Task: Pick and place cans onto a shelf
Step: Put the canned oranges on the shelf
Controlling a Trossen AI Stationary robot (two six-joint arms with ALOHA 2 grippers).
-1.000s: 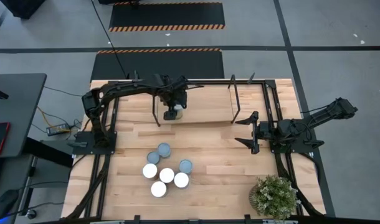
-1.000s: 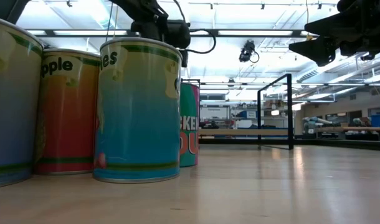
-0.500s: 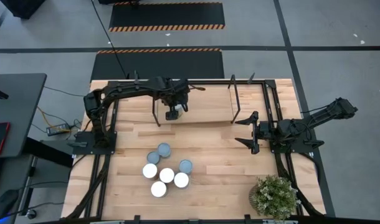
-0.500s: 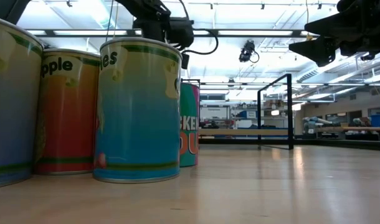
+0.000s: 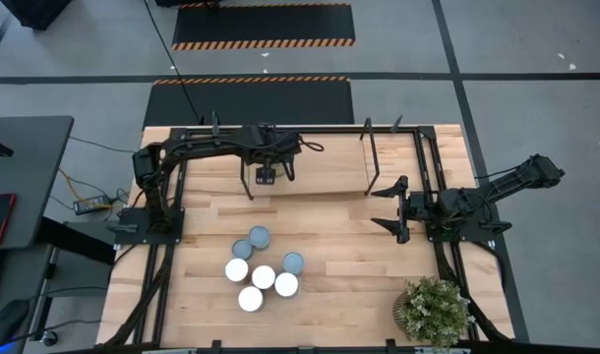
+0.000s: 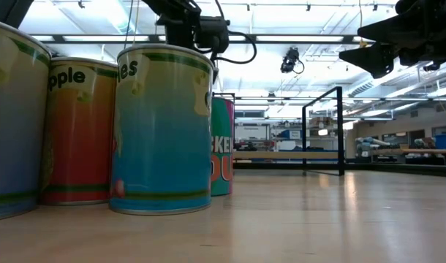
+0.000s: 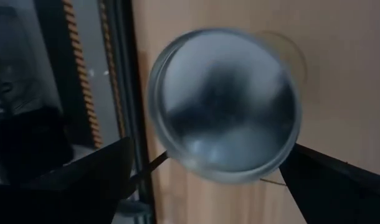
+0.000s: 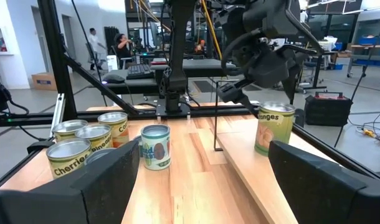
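**Entry: left hand, over the shelf**

- **Left hand** (image 5: 267,175): my fingers (image 7: 84,180) are spread to either side of a can's round top. In the right wrist view the hand sits above the can and carries none of its weight. I judge it open, the can let go.
- **Placed can** (image 8: 274,127): upright on the shelf (image 8: 258,174), near the shelf's left-hand upright.
- **Change over the last second:** in the high view the can's pale top showed beside my hand, and now my hand covers it. The hand has drifted slightly toward the back edge of the table (image 5: 359,265). In the low view it has climbed a little.
- **Meaning:** one can delivered. I should be free to go back for another.
- **Remaining cans** (image 5: 261,270): clustered on the table toward its front, well apart from the shelf.
- **Right hand** (image 5: 390,206): waiting at the table's right side, fingers wide apart and empty.
- **Potted plant** (image 5: 433,310): front right corner.

**Hidden or doubtful**

- The placed can (image 7: 224,106) is blurred in my own wrist view, so a last brush of finger against its rim cannot be ruled out.
- Its label is partly cut off.
- The low view is blocked by the near cans, and the placed can does not show there.
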